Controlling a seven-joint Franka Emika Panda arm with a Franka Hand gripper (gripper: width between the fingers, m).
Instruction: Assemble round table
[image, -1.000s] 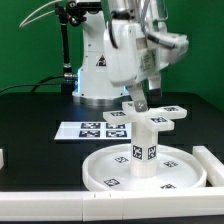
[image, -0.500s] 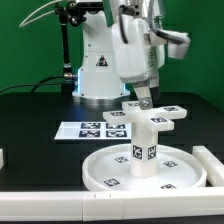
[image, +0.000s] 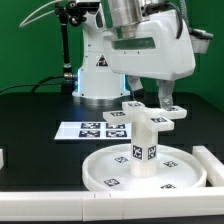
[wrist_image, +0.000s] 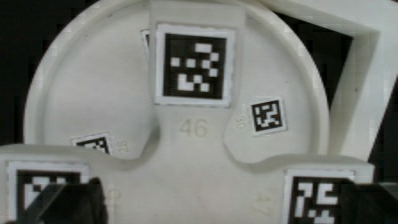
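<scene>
One disc top (image: 150, 168), one upright leg (image: 144, 139), one cross-shaped foot (image: 152, 112); gripper (image: 163, 100) jaws wide apart.

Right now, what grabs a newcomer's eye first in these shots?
The white disc top lies at the front of the black table, with the short leg standing upright at its centre. The cross-shaped foot sits on top of the leg, and the gripper hangs right at it, its jaws wide open.
</scene>
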